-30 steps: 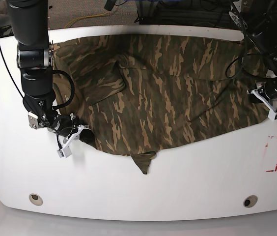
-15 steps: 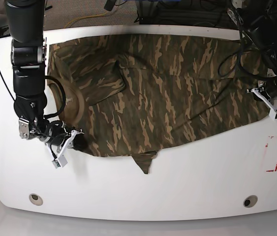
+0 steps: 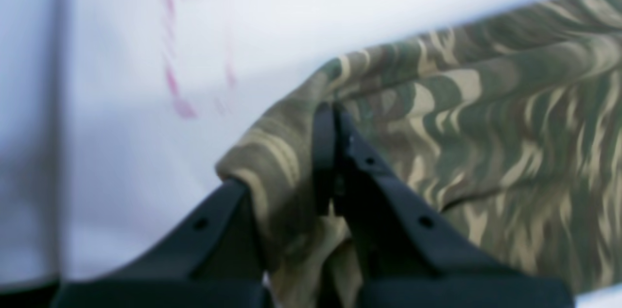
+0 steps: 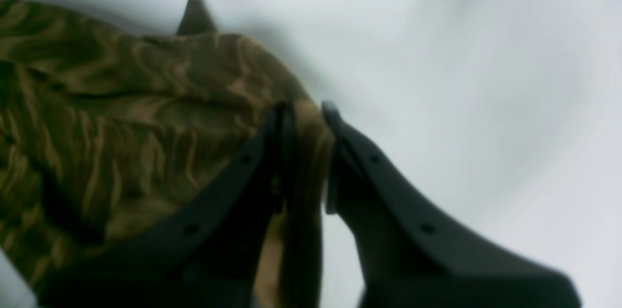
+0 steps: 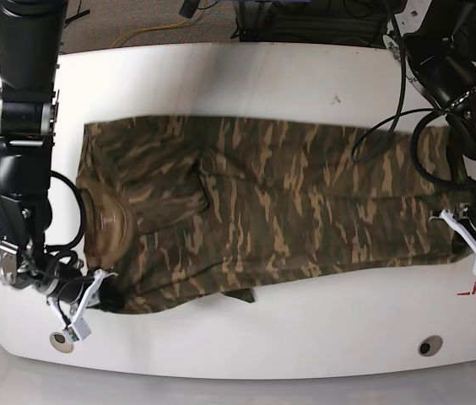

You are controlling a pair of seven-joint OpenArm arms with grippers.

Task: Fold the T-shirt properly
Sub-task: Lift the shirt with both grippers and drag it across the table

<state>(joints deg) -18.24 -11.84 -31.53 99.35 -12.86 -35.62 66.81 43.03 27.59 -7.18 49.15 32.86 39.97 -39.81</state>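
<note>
T-shirt (image 5: 255, 211) spread flat across white table (image 5: 246, 337), stretched between both tools. Left tool (image 3: 333, 118) clamped tight on a corner of the cloth; faint red mark (image 3: 175, 89) on the table just beyond it. Right tool (image 4: 303, 113) nearly closed, cloth edge pinched between its fingers, rest of the shirt trailing away to one side.

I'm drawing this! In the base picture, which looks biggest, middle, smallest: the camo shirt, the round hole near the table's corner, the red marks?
1. T-shirt, by far.
2. and 3. Round hole and red marks: both tiny, too close to rank.
</note>
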